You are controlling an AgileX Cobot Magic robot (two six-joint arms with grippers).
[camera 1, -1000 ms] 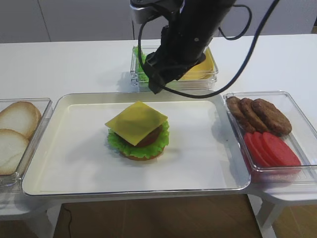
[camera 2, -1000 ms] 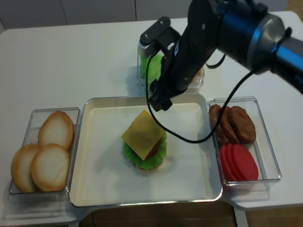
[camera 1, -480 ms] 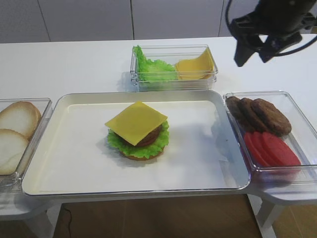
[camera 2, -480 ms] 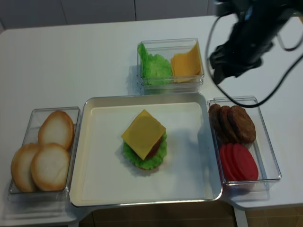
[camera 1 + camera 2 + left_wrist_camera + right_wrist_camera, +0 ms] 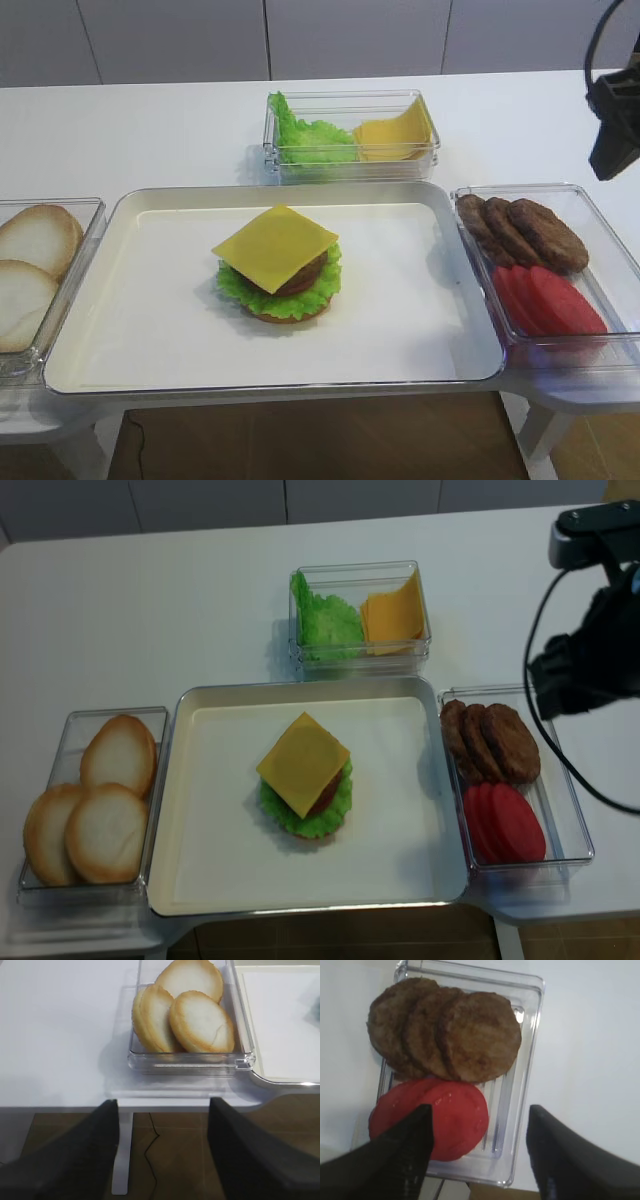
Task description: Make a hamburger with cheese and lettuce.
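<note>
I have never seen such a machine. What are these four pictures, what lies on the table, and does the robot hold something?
It is a robot with two arms, each ending in a two-fingered gripper with a camera. Two pictures look down from above; the other two come from those cameras. On the tray sits the hamburger with the cheese on top and the lettuce under it. Clear boxes hold bun halves, patties, tomato slices, spare lettuce and cheese. The right gripper hangs open above the patty box; the left gripper is open near the buns. Neither holds anything.

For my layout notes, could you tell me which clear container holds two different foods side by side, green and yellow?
The container behind the tray, holding lettuce and cheese slices; the left one holds only buns.
</note>
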